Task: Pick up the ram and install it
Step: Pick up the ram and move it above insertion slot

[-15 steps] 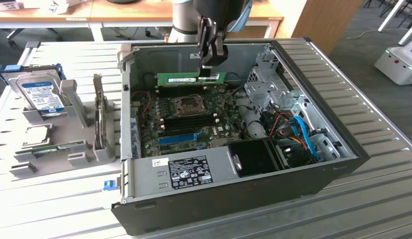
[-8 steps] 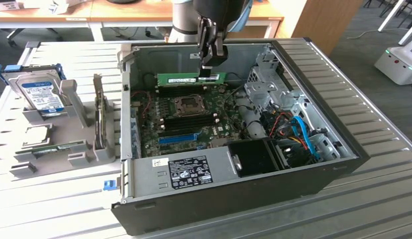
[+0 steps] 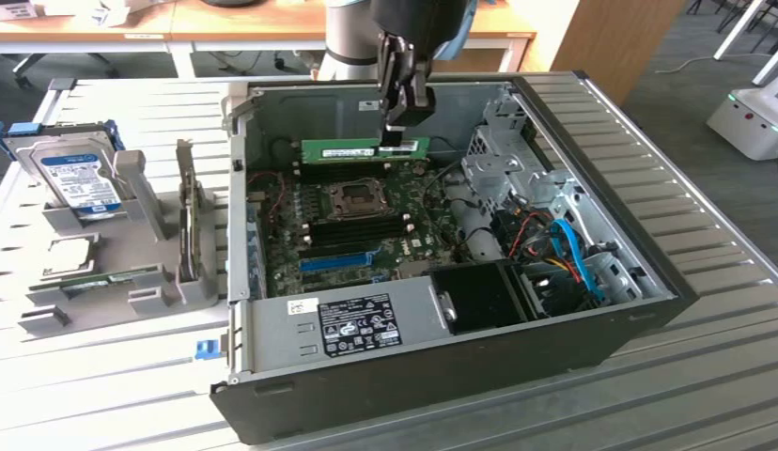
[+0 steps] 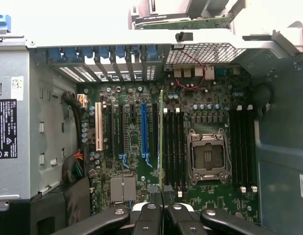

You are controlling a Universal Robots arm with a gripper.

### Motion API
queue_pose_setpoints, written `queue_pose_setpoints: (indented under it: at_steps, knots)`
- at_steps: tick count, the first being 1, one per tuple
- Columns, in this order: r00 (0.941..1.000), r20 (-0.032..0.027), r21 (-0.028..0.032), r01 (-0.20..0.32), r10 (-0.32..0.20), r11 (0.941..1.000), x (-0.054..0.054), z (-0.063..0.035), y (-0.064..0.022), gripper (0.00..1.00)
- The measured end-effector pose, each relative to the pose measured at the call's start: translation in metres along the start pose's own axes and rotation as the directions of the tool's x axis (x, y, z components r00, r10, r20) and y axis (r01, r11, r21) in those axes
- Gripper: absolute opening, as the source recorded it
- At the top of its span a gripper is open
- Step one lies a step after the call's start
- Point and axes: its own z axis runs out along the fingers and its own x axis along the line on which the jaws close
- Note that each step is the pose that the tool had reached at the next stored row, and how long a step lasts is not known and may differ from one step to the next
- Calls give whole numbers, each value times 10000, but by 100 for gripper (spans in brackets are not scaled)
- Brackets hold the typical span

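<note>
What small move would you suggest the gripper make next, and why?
Probably lower straight down: the gripper is shut on the long green circuit-board ram stick, held on edge above the black memory slots beside the processor socket, not yet seated.

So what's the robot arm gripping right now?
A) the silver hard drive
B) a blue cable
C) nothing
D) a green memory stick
D: the jaws are shut on the ram, a thin green stick held inside the open computer case; the hard drive stands in its grey holder outside.
</note>
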Motion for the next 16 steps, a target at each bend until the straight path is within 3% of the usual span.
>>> queue_pose_setpoints:
  at_steps: [16]
  knots:
    - [10000,0,0,0,0,10000,-3,8,-53,12]
